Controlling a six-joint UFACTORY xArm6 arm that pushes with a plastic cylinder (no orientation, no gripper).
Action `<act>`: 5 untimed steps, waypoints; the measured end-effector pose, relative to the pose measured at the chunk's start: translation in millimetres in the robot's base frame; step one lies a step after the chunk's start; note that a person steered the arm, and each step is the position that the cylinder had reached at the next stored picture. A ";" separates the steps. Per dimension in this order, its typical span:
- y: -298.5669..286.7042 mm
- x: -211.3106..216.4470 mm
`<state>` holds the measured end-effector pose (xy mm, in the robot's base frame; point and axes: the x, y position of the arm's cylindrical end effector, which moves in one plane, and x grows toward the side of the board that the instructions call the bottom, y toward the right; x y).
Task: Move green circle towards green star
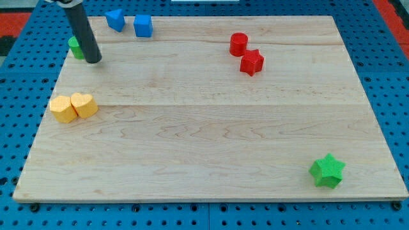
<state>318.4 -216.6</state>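
Observation:
The green circle sits near the board's upper left edge, partly hidden behind my rod. My tip rests on the board just to the right of and slightly below it, touching or almost touching. The green star lies far away at the board's lower right corner.
A blue triangular block and a blue cube sit at the top left. A red cylinder and a red star sit at the upper right of centre. A yellow hexagon and a yellow heart-like block touch at the left. The wooden board lies on a blue pegboard.

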 end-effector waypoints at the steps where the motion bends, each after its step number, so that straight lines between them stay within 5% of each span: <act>1: -3.0 -52.6; 2: -46.4 -82.5; 3: -83.1 -43.0; 5: 73.4 31.1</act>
<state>349.5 -143.2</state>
